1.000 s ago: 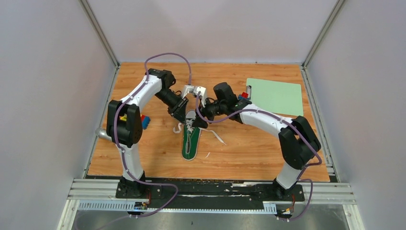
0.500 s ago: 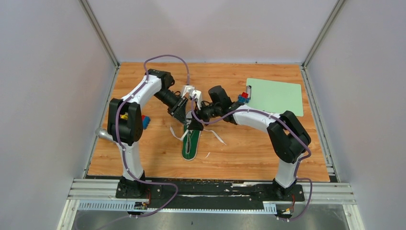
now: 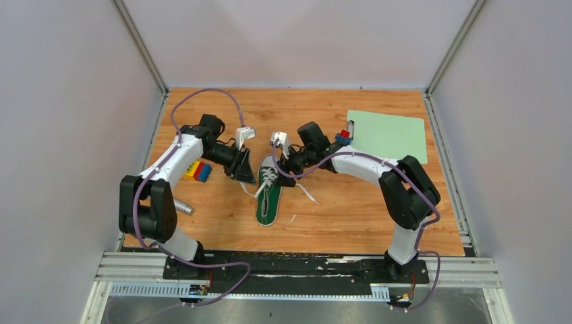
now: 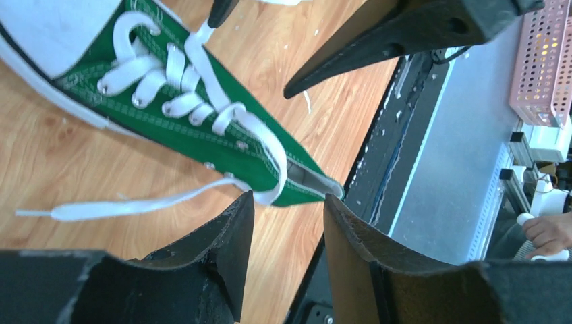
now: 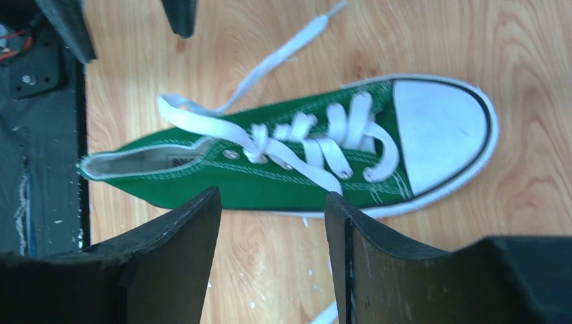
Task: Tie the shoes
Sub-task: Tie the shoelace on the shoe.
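Shoe (image 3: 268, 202): one green canvas low-top with a white toe cap (image 5: 438, 135), a white sole edge and flat white laces (image 4: 202, 88), threaded but untied. It lies sole-down on the worktop (image 3: 351, 209), between the two tools. Its long axis runs near to far, heel at the near end and toe at the far end.

One lace end trails to the left of the shoe, the other to the right.

Left tool (image 3: 247, 178): just left of the laced part, jaws apart, nothing gripped. A lace loop lies just past its fingertips.

Right tool (image 3: 284, 177): just right of the toe, jaws wide, holding nothing.

Change over the last second: the left tool stood over the toe and has withdrawn to the shoe's left, so the laced front is now uncovered. The shoe has not moved.
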{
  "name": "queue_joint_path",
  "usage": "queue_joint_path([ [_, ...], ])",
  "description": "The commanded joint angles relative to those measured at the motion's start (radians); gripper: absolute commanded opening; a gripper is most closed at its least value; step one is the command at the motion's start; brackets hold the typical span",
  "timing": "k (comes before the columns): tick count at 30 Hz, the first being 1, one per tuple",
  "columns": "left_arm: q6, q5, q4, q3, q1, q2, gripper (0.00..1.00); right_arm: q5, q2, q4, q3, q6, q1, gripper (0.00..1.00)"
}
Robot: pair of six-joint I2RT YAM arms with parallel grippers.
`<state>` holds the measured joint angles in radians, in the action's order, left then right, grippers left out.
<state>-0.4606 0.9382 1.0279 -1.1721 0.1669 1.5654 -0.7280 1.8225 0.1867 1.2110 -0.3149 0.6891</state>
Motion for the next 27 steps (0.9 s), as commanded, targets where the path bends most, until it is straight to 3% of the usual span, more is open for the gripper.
queue_joint_path([
  [1, 0.122, 0.062, -0.223, 0.022, 0.035, -0.006, 0.51, 0.047, 0.016, 0.082, 0.017, -0.1, -0.059, 0.59],
  [8, 0.179, -0.009, -0.268, -0.008, 0.091, 0.08, 0.53, 0.081, 0.107, 0.084, 0.044, -0.127, -0.078, 0.61],
  [15, 0.129, 0.023, -0.143, -0.074, 0.098, 0.173, 0.53, 0.1, 0.196, 0.072, 0.07, -0.108, -0.077, 0.6],
  [17, 0.132, 0.02, -0.129, -0.075, 0.102, 0.185, 0.53, 0.106, 0.203, 0.069, 0.072, -0.108, -0.077, 0.54],
  [18, 0.132, 0.01, -0.128, -0.072, 0.106, 0.187, 0.51, 0.113, 0.204, 0.07, 0.073, -0.11, -0.078, 0.44],
  [19, 0.131, 0.006, -0.129, -0.07, 0.109, 0.19, 0.48, 0.123, 0.199, 0.072, 0.071, -0.112, -0.077, 0.33],
  [21, 0.133, -0.01, -0.119, -0.074, 0.112, 0.199, 0.28, 0.125, 0.167, 0.088, 0.059, -0.116, -0.089, 0.17],
  [25, 0.119, -0.084, -0.099, -0.086, 0.107, 0.194, 0.04, 0.082, 0.05, 0.159, 0.004, -0.102, -0.171, 0.0],
  [27, 0.134, -0.13, -0.118, -0.073, 0.102, 0.184, 0.0, 0.062, -0.015, 0.189, -0.032, -0.101, -0.213, 0.0],
])
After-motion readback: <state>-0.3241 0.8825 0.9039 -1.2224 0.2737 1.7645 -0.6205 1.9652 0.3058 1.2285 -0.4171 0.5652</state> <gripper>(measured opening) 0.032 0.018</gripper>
